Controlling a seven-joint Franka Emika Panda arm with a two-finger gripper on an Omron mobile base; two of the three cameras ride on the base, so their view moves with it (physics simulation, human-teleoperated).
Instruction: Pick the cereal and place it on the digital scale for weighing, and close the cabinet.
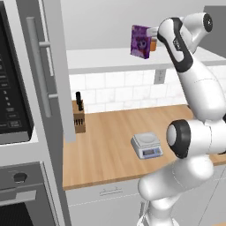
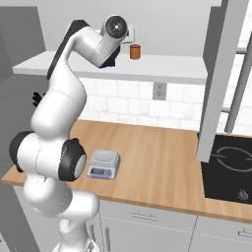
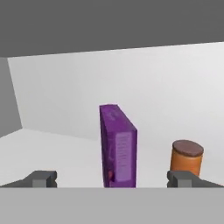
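Cereal (image 3: 118,146) upright on the cabinet (image 1: 46,75) shelf, centre of the hand view, narrow purple edge turned toward the camera; in the left base view, up at top centre, its cartoon front facing out. Orange-brown jar (image 3: 187,159) just beside it at lower right of the hand view, apart, not touching. Hand (image 3: 113,179) spread wide, holding nothing, one fingertip (image 3: 41,178) at lower left and the other at lower right, the box standing between them but farther back, untouched.

Judged as a light, thin cardboard box: stiff along its edges, likely to dent on its broad faces if squeezed hard, smooth printed skin probably a little slippery. Tall and narrow on its base, so easy to tip with a nudge from one fingertip before the other arrives. Best hold seems across the two broad faces, around mid-height, squarely centred, closing gently. Jar close enough on the right to be knocked by the fingertip on that side.

Digital scale (image 1: 147,145) on the wooden counter (image 1: 106,145) below, lower centre of the left base view, platform bare. Cabinet door open at left of that view, knife block (image 1: 79,115) near it.
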